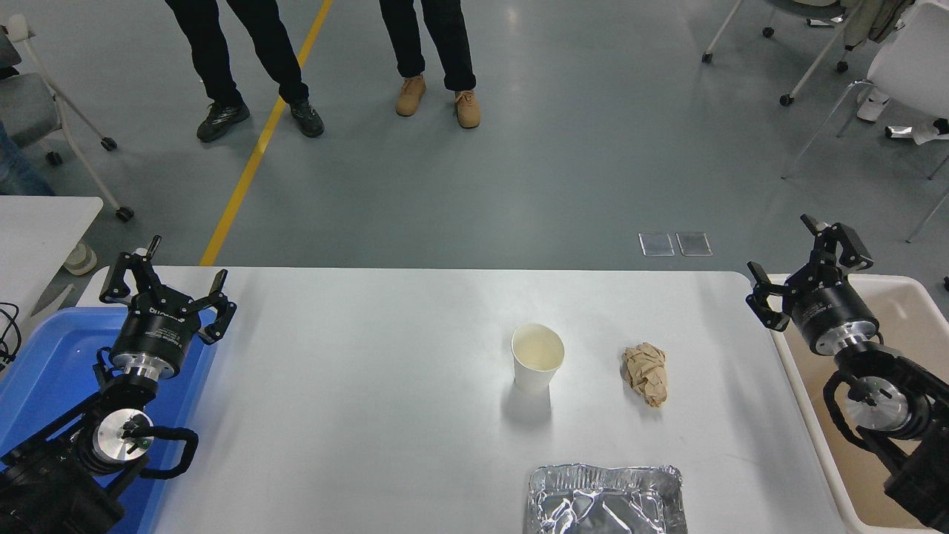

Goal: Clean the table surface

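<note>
**What I cannot see in full**

My tabletop runs off the bottom edge, so its near side is out of view. The foil tray near that edge is cut the same way; only its far part shows. My left arm covers part of the blue bin, which also leaves the picture at the left and bottom. The beige bin on the right is cropped by the edge and partly hidden behind my right arm. Of the two people beyond the tabletop, I see only legs and shoes. The smaller white table at the left is cut off, and the chairs at the upper right are too.
</note>
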Robot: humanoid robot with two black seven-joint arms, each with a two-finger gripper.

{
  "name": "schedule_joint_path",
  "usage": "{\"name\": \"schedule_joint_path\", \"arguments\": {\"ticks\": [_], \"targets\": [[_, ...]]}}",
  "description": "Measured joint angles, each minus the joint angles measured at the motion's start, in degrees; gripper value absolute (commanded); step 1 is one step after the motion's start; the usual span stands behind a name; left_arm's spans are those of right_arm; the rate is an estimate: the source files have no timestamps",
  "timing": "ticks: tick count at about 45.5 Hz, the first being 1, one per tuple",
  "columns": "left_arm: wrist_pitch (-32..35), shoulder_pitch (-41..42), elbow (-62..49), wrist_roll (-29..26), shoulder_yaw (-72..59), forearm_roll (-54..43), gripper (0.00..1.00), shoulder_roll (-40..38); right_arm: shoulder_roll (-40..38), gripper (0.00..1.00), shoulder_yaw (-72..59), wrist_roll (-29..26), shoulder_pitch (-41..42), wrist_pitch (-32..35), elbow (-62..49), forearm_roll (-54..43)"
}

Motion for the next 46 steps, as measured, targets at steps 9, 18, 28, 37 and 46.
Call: {"name": "schedule_joint_path", "arguments": {"ticks": [9,18,28,37,46], "targets": [[0.0,0.0,0.0,0.0,0.0,0.0,0.99,0.0,-0.2,1.00,0.0,0.0,0.2,0.0,0.0,0.0],[0.0,0.0,0.0,0.0,0.0,0.0,0.99,0.0,-0.3,0.99,0.0,-0.1,0.2,0.0,-0.1,0.0],[0.0,0.0,0.0,0.0,0.0,0.0,0.99,0.0,-0.6,1.00,0.0,-0.1,0.2,0.0,-0.1,0.0],[0.0,0.0,0.0,0.0,0.0,0.0,0.99,0.0,-1.1,1.00,0.0,-0.1,-0.1,0.0,-0.1,0.0],[0.0,0.0,0.0,0.0,0.0,0.0,0.99,0.0,-1.6,0.99,-0.1,-0.1,-0.1,0.0,0.1,0.0]]}}
